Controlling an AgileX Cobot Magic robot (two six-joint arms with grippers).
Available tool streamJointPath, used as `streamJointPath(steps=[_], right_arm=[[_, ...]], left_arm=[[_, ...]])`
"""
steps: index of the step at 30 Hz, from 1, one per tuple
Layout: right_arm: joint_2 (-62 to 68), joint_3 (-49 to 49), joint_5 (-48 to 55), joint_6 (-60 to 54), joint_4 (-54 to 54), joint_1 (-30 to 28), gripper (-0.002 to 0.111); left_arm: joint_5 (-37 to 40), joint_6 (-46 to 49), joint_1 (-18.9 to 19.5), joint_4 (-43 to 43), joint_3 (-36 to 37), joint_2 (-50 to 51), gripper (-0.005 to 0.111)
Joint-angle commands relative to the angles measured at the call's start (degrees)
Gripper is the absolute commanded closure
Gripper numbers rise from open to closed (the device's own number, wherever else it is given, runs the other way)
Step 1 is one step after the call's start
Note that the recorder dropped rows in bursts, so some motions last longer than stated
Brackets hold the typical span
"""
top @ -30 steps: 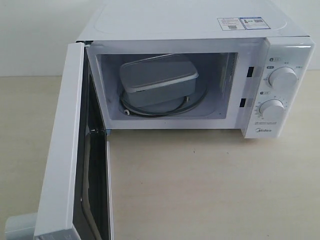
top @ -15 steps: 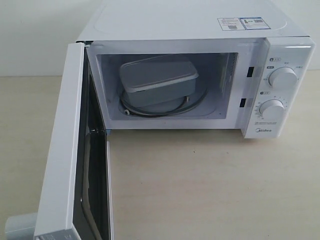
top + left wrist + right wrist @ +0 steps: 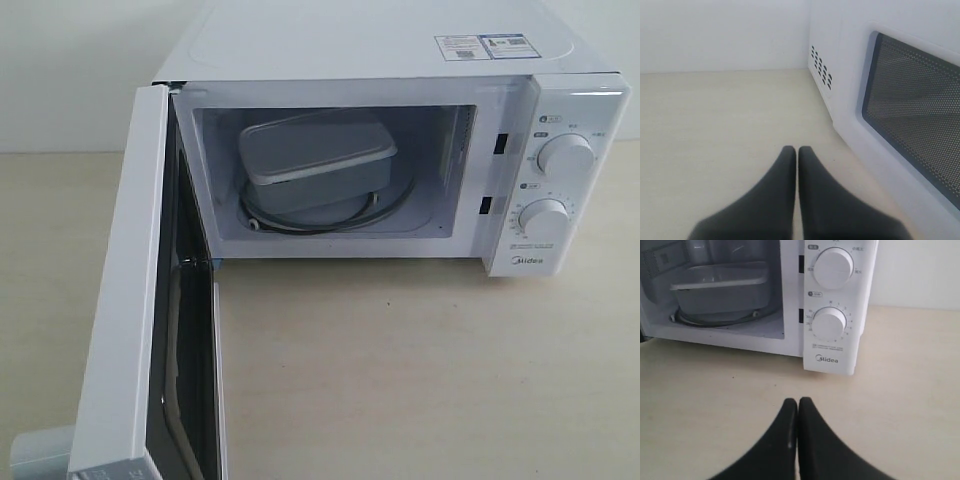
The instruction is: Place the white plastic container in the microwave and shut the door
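1. Exterior view: I see the white plastic container [image 3: 315, 165] resting on the turntable [image 3: 385, 210] inside the microwave [image 3: 380, 50]. The door [image 3: 125, 330] stands wide open on the left.
2. Left wrist view: my left gripper [image 3: 798, 152] has its fingers pressed together, holding nothing, over the table [image 3: 715, 115] beside the door's windowed face.
3. Right wrist view: my right gripper [image 3: 798, 402] is likewise closed and empty, facing the dials [image 3: 829, 322].
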State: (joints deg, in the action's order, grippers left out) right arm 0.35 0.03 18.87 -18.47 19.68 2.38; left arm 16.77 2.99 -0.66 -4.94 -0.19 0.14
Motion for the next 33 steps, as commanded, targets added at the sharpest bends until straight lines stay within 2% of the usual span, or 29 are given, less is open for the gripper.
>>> streamJointPath(steps=[1, 9, 15, 23, 33], right_arm=[[-0.35, -0.03, 0.21, 11.85, -11.14, -1.13, 0.109], [-0.35, -0.03, 0.21, 12.41, -13.04, -1.52, 0.109], [-0.35, -0.03, 0.21, 13.12, -13.16, -4.18, 0.109], [-0.35, -0.03, 0.21, 18.84, -14.45, -4.16, 0.109], [-0.35, -0.03, 0.21, 19.02, -14.2, -4.16, 0.109]], left_arm=[[-0.1, 0.1, 0.05, 0.06, 0.19, -0.14, 0.103], [-0.1, 0.1, 0.05, 0.06, 0.19, -0.14, 0.103], [-0.1, 0.1, 0.05, 0.06, 0.19, -0.14, 0.103], [-0.1, 0.1, 0.05, 0.06, 0.19, -0.14, 0.103], [-0.1, 0.1, 0.05, 0.06, 0.19, -0.14, 0.103]])
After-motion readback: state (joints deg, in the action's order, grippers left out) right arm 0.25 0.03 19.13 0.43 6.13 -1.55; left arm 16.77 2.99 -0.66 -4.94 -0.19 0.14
